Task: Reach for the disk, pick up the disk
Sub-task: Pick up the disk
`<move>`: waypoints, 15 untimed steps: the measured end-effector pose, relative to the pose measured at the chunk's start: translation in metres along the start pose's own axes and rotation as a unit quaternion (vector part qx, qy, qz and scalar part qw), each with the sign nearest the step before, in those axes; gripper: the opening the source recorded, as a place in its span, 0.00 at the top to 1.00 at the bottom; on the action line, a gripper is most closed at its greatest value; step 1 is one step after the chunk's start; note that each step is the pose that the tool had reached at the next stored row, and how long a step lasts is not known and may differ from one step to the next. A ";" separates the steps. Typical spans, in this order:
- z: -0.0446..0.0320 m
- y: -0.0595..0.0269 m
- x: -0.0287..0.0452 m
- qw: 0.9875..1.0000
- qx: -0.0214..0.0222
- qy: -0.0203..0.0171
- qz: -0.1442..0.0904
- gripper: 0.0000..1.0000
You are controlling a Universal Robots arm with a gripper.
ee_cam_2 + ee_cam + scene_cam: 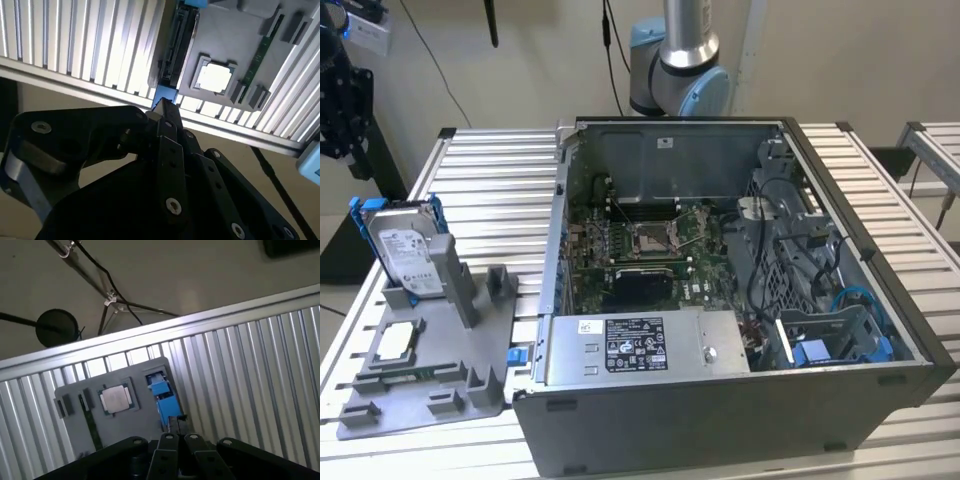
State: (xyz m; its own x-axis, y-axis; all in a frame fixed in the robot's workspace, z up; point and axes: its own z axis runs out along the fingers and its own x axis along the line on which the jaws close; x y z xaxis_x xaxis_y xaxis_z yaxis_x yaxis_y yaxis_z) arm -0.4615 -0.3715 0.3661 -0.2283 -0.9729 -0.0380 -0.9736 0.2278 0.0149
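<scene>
The disk (405, 255) stands on edge in a slot of the grey holder (440, 370) at the exterior view's left. It is silver-grey with a white label and sits in a bright blue frame. In the second wrist view the disk (175, 45) appears edge-on just beyond my gripper (162, 106). In the first wrist view its blue frame (164, 400) lies just past my gripper (179, 439). The black fingers are closed together with nothing between them, and they hang above the disk, apart from it. The dark end of my arm (340, 100) shows at the exterior view's upper left.
A square silver processor chip (215, 77) and a green memory strip (260, 55) lie on the holder beside the disk. An open computer case (720, 300) fills the slatted metal table (490, 160) to the exterior view's right. A stand with cables (57, 327) sits on the floor past the table edge.
</scene>
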 end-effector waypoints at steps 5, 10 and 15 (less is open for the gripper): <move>0.0000 0.0000 0.0000 0.999 -0.001 0.001 -0.044 1.00; -0.0001 0.0001 0.0002 0.997 -0.002 0.001 -0.081 1.00; 0.0000 0.0002 0.0004 0.993 -0.003 0.001 -0.122 1.00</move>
State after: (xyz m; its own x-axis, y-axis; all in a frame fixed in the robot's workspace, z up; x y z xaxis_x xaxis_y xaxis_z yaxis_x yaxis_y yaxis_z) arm -0.4618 -0.3719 0.3662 0.0136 -0.9992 -0.0383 -0.9998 -0.0140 0.0114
